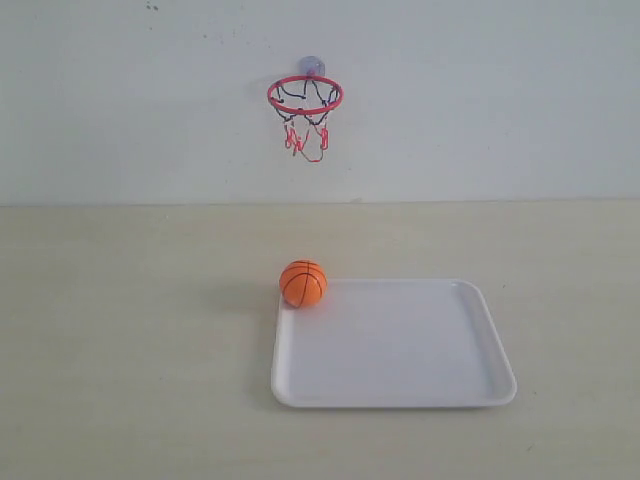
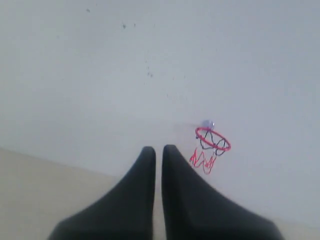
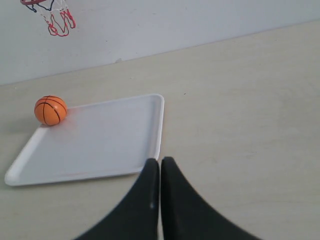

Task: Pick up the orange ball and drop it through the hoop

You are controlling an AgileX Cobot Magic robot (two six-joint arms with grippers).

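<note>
The orange ball point(image 1: 302, 283) with black seams rests on the far left corner of a white tray point(image 1: 400, 380); the right wrist view shows the same orange ball point(image 3: 50, 110) on the tray point(image 3: 100, 145). The hoop point(image 1: 305, 96), red ring with black-and-red net, hangs on the wall by a suction cup, above and behind the ball. It also shows in the left wrist view as the hoop point(image 2: 212, 140). My left gripper point(image 2: 158, 149) is shut and empty, pointing toward the wall. My right gripper point(image 3: 160, 161) is shut and empty above the table, well away from the tray. Neither arm appears in the exterior view.
A pale wooden tabletop point(image 1: 120, 350) runs back to a white wall point(image 1: 500, 100). Only the ball sits on the tray.
</note>
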